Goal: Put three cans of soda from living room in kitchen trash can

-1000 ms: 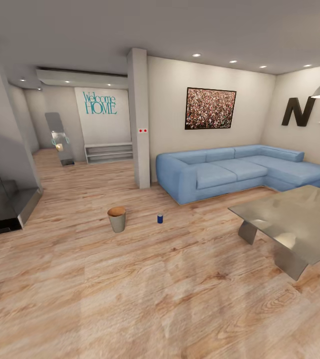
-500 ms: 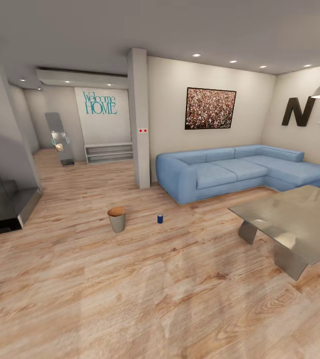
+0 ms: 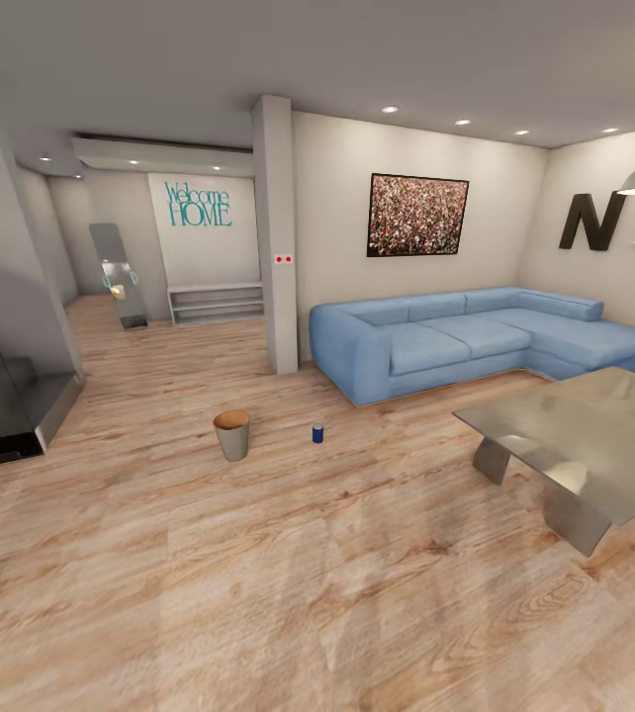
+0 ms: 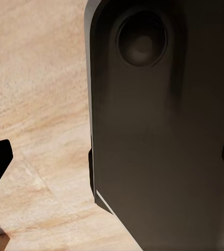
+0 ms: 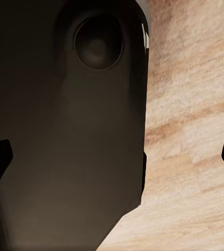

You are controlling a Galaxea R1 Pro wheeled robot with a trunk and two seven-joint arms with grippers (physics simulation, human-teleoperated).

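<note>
Evidently the approach step: both grippers hang spread and empty over the floor, and one blue can [image 3: 317, 432] stands well ahead beside the bin [image 3: 231, 435]; driving closer comes next.

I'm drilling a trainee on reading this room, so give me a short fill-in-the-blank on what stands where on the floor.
1. The can standing on the wood floor is dark ____.
2. The waste bin stands ____, not tipped over.
3. In the head view, the can lies between the bin and the grey low ____.
4. The sofa is light ____.

Missing words: blue; upright; table; blue
</note>
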